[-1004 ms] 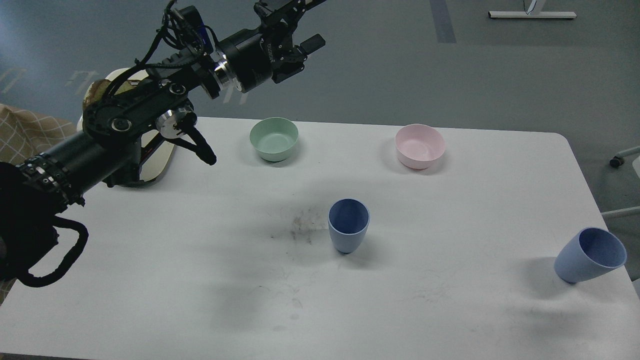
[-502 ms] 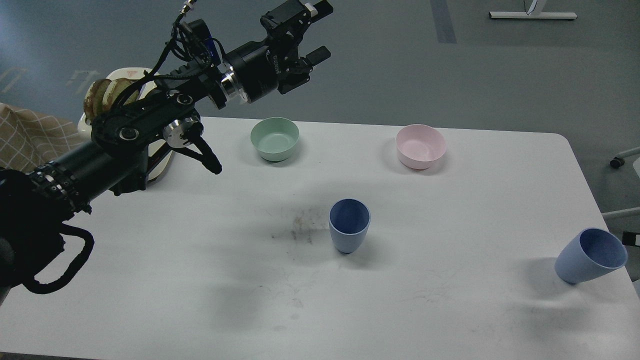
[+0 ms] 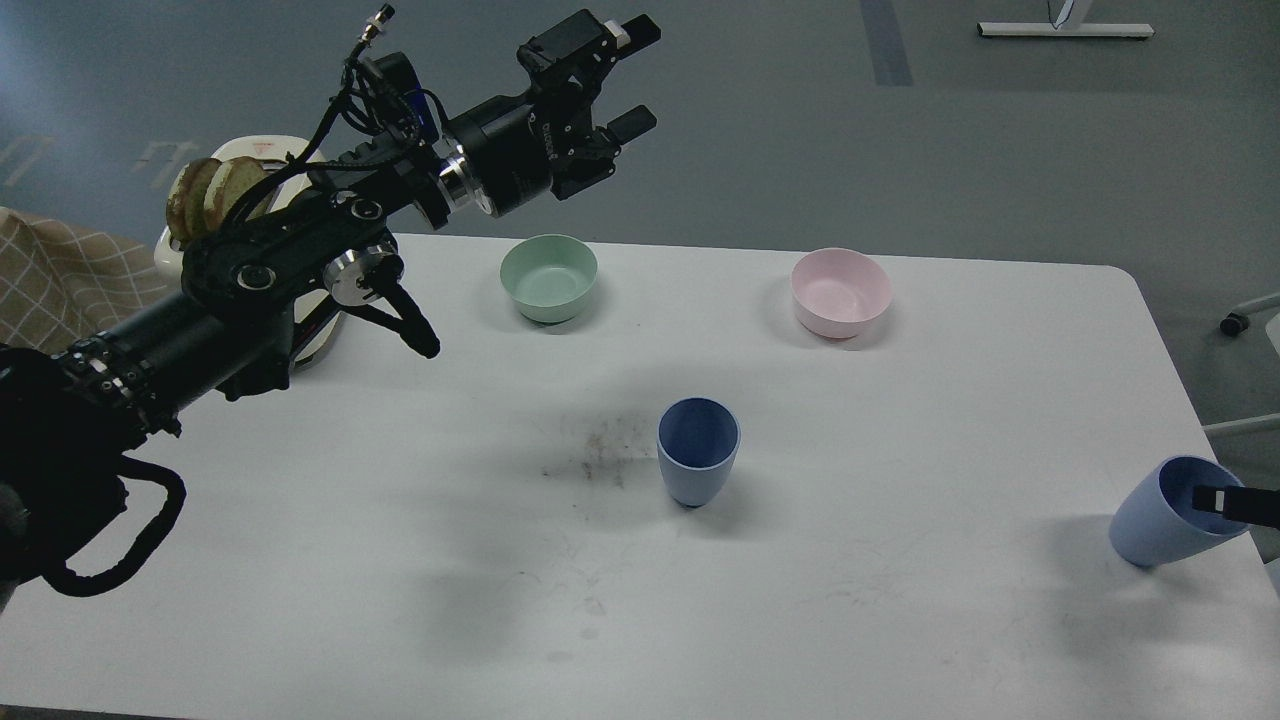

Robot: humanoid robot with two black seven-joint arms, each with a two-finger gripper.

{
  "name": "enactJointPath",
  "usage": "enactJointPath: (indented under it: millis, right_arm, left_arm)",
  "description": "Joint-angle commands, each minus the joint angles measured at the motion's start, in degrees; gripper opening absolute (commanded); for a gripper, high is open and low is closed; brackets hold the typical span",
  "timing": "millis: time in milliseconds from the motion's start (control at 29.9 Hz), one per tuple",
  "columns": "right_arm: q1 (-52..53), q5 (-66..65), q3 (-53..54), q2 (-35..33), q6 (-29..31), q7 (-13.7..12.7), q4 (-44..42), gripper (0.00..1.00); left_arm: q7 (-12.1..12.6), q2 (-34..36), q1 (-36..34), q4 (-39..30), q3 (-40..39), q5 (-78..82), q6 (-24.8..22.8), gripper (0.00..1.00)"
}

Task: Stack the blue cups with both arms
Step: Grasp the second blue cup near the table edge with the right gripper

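One thing is new since half a second ago: the tip of our right gripper (image 3: 1236, 503) has come in from the right edge and now shows in front of the mouth of the paler blue cup (image 3: 1170, 515). We see only that dark tip, so we cannot tell if its jaws are wide or narrow, or if it touches the cup. That cup stands near the right edge of the white surface (image 3: 400, 560).

Our left gripper (image 3: 638, 75) has barely moved. It hangs high above the far side of the surface with its jaws wide and nothing between them. The slate blue cup (image 3: 697, 452) stands upright near the middle of the surface, well apart from those jaws and well apart from the paler cup. We see nothing inside it.

The mint-green bowl (image 3: 549, 277) and the pink bowl (image 3: 840, 291) sit at the far side, apart from each other. Both look bare inside.
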Motion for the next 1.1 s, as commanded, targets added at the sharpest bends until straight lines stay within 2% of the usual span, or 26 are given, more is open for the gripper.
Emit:
enactJointPath:
  millis: [0, 67, 100, 268, 502, 669, 970, 1071]
  right_arm:
    - [-0.6, 0.0, 0.1, 0.8, -0.9, 0.0, -0.1, 0.35]
    - [-0.8, 0.2, 0.1, 1.3, -2.1, 0.0, -0.1, 0.31]
    - [-1.1, 0.7, 0.1, 1.4, -3.2, 0.0, -0.1, 0.23]
    - [-2.7, 2.2, 0.2, 2.6, -5.4, 0.0, -0.1, 0.0]
    - [-3.1, 3.0, 0.2, 3.4, -8.4, 0.0, 0.1, 0.0]
    - [-2.5, 3.2, 1.0, 2.6, -8.3, 0.0, 1.9, 0.0]
    - [7.7, 2.4, 1.9, -7.7, -4.8, 0.0, 11.7, 0.0]
    - [11.5, 1.9, 1.9, -8.1, -3.0, 0.0, 12.2, 0.0]
  left_arm:
    - [0.0, 0.0, 0.0, -0.1, 0.0, 0.0, -0.1, 0.98]
    - [0.0, 0.0, 0.2, -0.1, 0.0, 0.0, 0.0, 0.98]
    - [0.0, 0.0, 0.7, -0.1, -0.1, 0.0, 0.0, 0.98]
    - [0.0, -0.2, 1.9, -0.1, -0.8, 0.0, 0.0, 0.98]
    - [0.0, -0.1, 2.1, -0.1, -1.0, 0.2, 0.0, 0.98]
    - [0.0, -0.1, 2.1, -0.1, -1.0, 0.2, 0.0, 0.98]
    - [0.0, -1.0, 2.1, -0.2, -1.4, 0.3, 0.0, 0.98]
    - [0.0, -1.0, 1.9, -0.2, -1.4, 0.3, 0.0, 0.98]
